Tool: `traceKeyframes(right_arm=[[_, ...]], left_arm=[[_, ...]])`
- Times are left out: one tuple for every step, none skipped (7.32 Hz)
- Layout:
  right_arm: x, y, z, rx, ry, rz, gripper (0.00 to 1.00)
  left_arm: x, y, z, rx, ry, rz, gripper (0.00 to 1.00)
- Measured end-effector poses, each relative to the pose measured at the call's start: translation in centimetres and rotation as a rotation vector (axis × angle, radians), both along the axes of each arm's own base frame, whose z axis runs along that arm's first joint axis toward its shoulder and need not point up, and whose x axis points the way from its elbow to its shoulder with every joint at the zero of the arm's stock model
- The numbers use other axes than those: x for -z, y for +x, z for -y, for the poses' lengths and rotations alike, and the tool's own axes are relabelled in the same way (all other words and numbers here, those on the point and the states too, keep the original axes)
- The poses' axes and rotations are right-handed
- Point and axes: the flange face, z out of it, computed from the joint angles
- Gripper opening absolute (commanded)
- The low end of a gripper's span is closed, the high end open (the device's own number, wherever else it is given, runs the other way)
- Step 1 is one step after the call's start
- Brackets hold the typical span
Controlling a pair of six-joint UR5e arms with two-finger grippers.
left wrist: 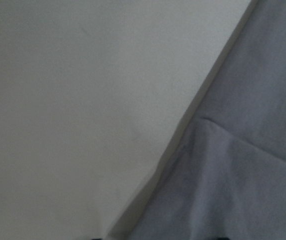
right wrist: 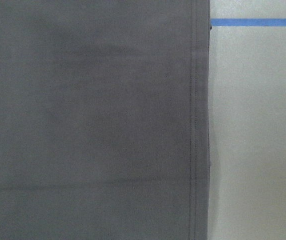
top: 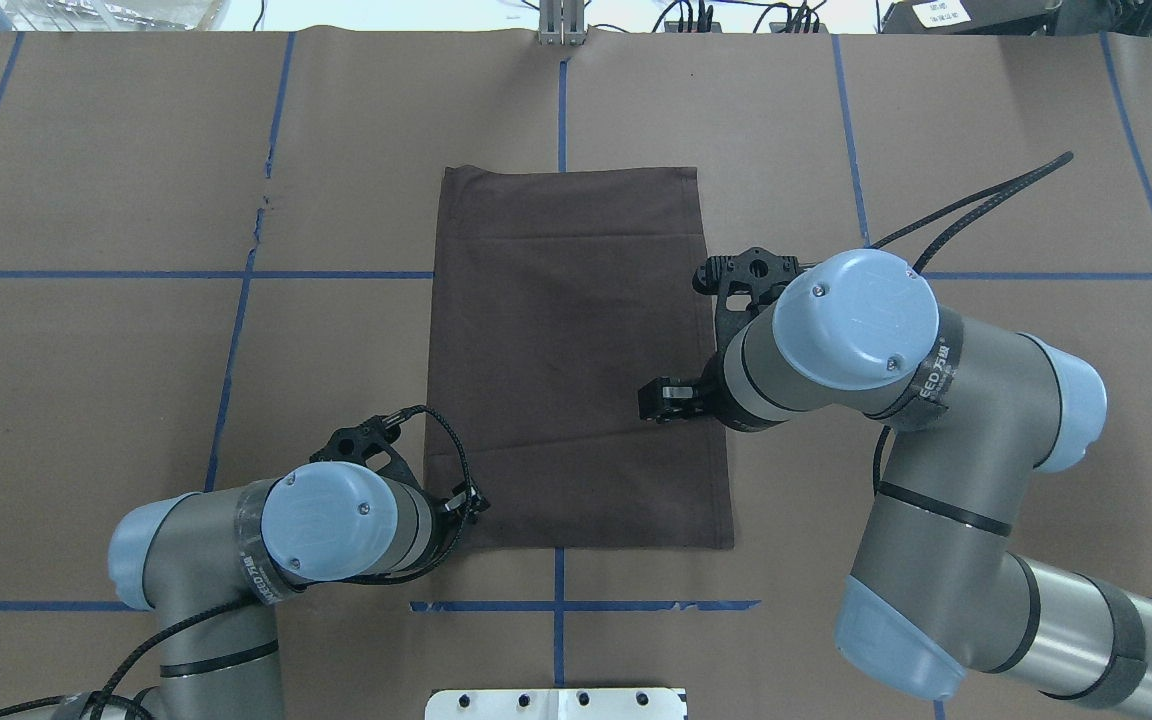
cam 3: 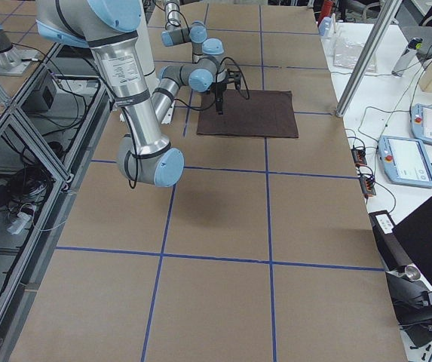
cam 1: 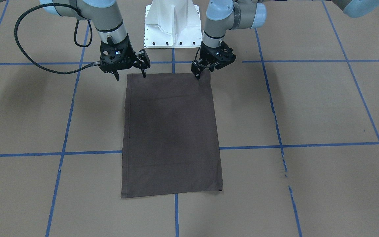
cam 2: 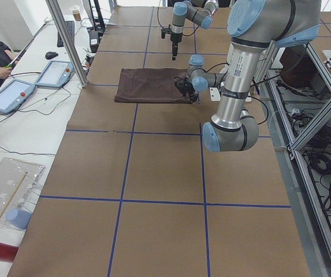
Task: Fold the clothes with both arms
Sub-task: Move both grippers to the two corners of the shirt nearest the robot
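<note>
Dark brown T-shirt lay folded into a flat rectangle mid-surface. My right hand hung over its robot-side right corner, fingers spread wide, holding nothing. My left hand sat low at the other near corner; it wasn't pinching yet.

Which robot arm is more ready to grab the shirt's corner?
Probably left: the left gripper sits low at the T-shirt's near corner, while the right gripper hangs open, higher above the other corner.
</note>
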Motion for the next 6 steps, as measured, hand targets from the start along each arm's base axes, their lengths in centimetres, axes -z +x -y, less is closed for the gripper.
traceKeyframes(right_arm=[[0.0, 0.0, 0.0, 0.000, 0.000, 0.000, 1.00], [0.0, 0.0, 0.0, 0.000, 0.000, 0.000, 1.00], [0.0, 0.0, 0.0, 0.000, 0.000, 0.000, 1.00], [-0.1, 0.0, 0.0, 0.000, -0.001, -0.001, 1.00], [-0.2, 0.0, 0.0, 0.000, -0.001, -0.002, 1.00], [-0.3, 0.1, 0.0, 0.000, -0.002, -0.004, 1.00]], left_arm=[[0.0, 0.0, 0.0, 0.002, -0.001, 0.001, 0.14], [0.1, -0.2, 0.0, 0.002, -0.002, 0.003, 0.04], [0.4, -0.5, -0.1, 0.001, -0.003, 0.009, 0.00], [0.9, -1.0, -0.3, -0.001, -0.003, 0.014, 0.00], [1.5, -1.5, -0.5, -0.005, -0.002, 0.018, 0.00], [1.7, -1.7, -0.6, -0.009, -0.001, 0.020, 0.00]])
